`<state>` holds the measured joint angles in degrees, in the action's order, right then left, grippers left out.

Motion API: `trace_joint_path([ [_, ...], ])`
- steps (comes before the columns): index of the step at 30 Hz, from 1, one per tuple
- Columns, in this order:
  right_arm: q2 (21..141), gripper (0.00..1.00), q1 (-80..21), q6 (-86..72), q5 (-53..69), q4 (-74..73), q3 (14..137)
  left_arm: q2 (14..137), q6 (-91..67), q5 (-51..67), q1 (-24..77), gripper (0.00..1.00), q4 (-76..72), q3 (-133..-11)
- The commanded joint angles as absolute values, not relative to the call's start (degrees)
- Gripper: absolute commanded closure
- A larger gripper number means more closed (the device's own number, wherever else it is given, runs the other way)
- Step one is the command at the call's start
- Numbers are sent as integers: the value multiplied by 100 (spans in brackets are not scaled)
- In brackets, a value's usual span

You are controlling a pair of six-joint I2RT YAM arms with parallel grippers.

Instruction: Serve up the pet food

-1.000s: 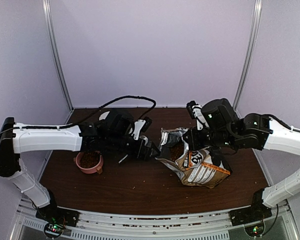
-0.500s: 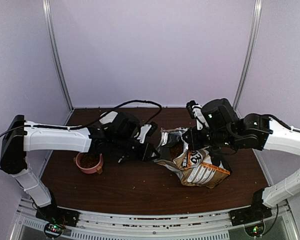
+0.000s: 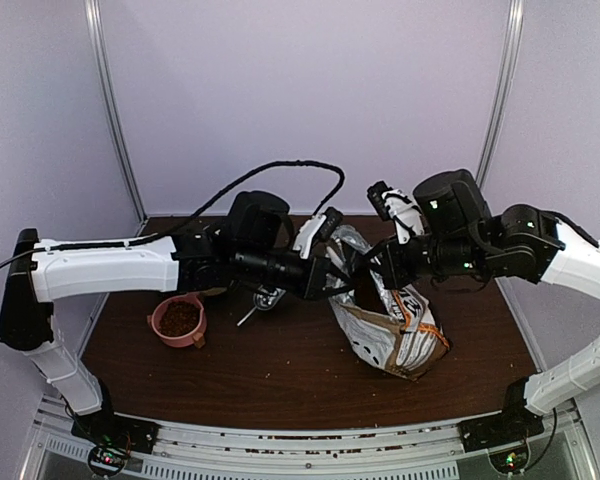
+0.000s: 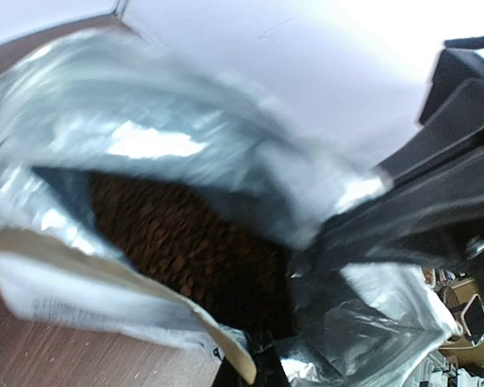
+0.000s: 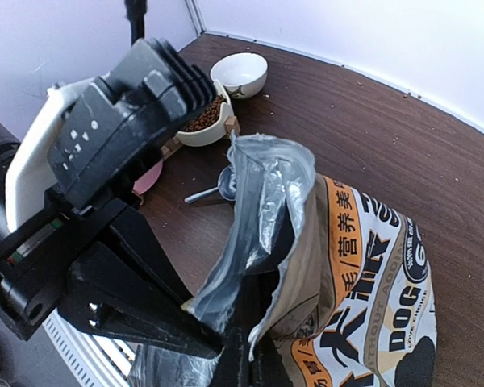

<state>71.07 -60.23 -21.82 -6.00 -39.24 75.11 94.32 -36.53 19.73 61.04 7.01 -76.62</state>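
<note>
**Both grippers on the bag's mouth, food already in the bowls**

From above, we see the left gripper (image 3: 337, 280) and the right gripper (image 3: 371, 270) meeting at the mouth of the bag (image 3: 400, 330). The bag leans on the table (image 3: 280, 370) with its top lifted. A pink bowl (image 3: 157, 322) sits well apart from the bag, on the left arm's side, with pet food (image 3: 180, 318) in it. We judge the step in hand to be raising the bag's mouth to close it after serving. The next move calls for letting go with the right gripper and taking a new hold, so the bag can be closed.

In the blurred left wrist view we look straight into the bag. More pet food lies there as a dark mass, just past the left fingers, which are pinched together on the near foil rim.

In the right wrist view, the right fingers are clamped on the bag's opposite lip, and the left gripper bites the rim just beside them. Beyond the bag a pale bowl (image 5: 195, 139) holds kibble, and a scoop (image 5: 222, 185) lies between the two.
</note>
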Motion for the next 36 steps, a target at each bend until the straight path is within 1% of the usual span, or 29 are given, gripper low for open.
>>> trace_joint_path([
  [1,7129,100,-6121,-1896,128,-3240,7833,8853,-3423,2452,6412,100,-1295,-8391],
  [7,6931,99,-6124,-1889,270,-2953,7743,8844,-3450,2465,6515,100,-1710,-8482],
  [9,6781,92,-6118,-1886,170,-2839,7661,8830,-3409,2349,6513,100,-1688,-8464],
  [11,6604,75,-6114,-1867,-55,-2806,7568,8752,-3290,2084,6513,100,-1589,-8395],
  [13,6367,48,-6102,-1819,-328,-2798,7425,8686,-3189,1695,6510,100,-1369,-8379],
  [15,6086,26,-6075,-1733,-508,-2786,7218,8659,-3120,1459,6503,100,-1072,-8449],
  [16,5954,19,-6071,-1684,-554,-2797,7107,8651,-3112,1376,6504,100,-1000,-8481],
  [18,5669,9,-6065,-1565,-591,-2824,6854,8658,-3119,1301,6496,100,-935,-8530],
  [21,5207,3,-6069,-1416,-585,-2932,6432,8705,-3187,1302,6478,100,-885,-8572],
  [25,4635,2,-6083,-1244,132,-2859,5852,8824,-3298,1413,6451,100,-850,-8670],
  [31,4135,2,-6180,-1221,426,-2553,5075,9020,-3340,1559,6434,100,-774,-8893],
  [36,4301,5,-6226,-974,414,-2508,4931,9110,-3358,1632,6412,100,-686,-8998],
])
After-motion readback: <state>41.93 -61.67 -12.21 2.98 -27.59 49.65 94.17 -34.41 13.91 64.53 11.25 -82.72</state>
